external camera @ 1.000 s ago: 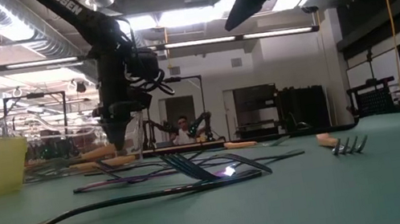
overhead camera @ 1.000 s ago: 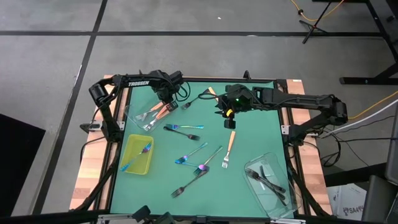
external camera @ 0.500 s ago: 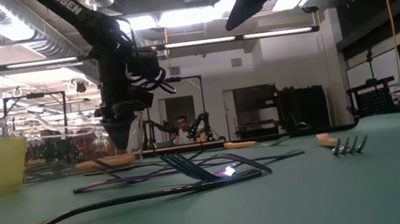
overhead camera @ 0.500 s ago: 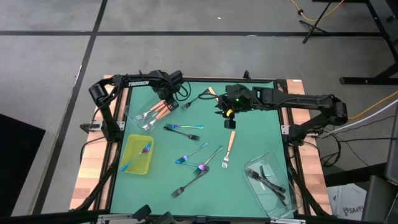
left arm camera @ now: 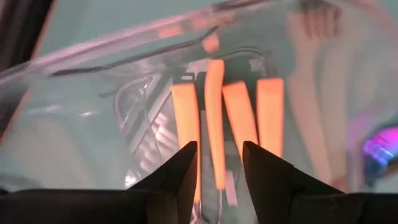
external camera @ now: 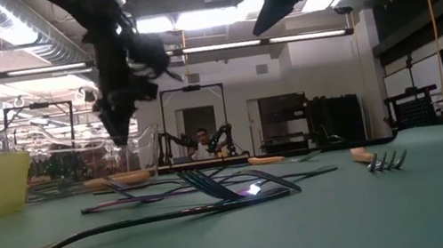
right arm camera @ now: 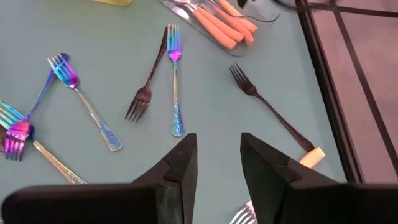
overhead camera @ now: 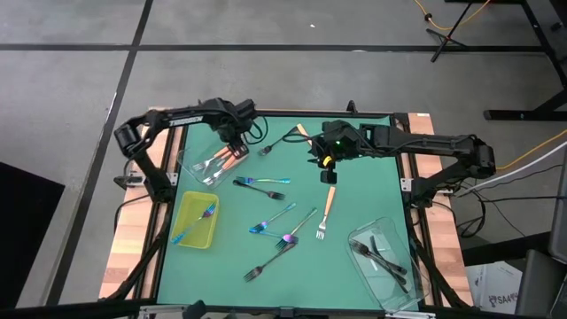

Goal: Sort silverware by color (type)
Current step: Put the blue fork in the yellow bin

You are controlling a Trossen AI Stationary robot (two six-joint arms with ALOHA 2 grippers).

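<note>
The left gripper (overhead camera: 232, 142) hangs open over the orange-handled forks (left arm camera: 227, 115) in their tub (overhead camera: 190, 158), seemingly just dropped, so next comes another fork, while the right gripper (overhead camera: 325, 164) waits open mid-table

The left end effector (overhead camera: 232, 142) is held parted and empty near the tabletop's far-left corner; the right end effector (overhead camera: 326, 165), likewise parted, is held near the far edge's middle.

Forks (overhead camera: 283, 213) scattered and partly sorted

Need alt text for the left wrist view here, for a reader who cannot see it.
The open left gripper hovers over four orange-handled forks lying side by side in a clear plastic tub, holding nothing. An iridescent fork shows at the frame's edge.
</note>
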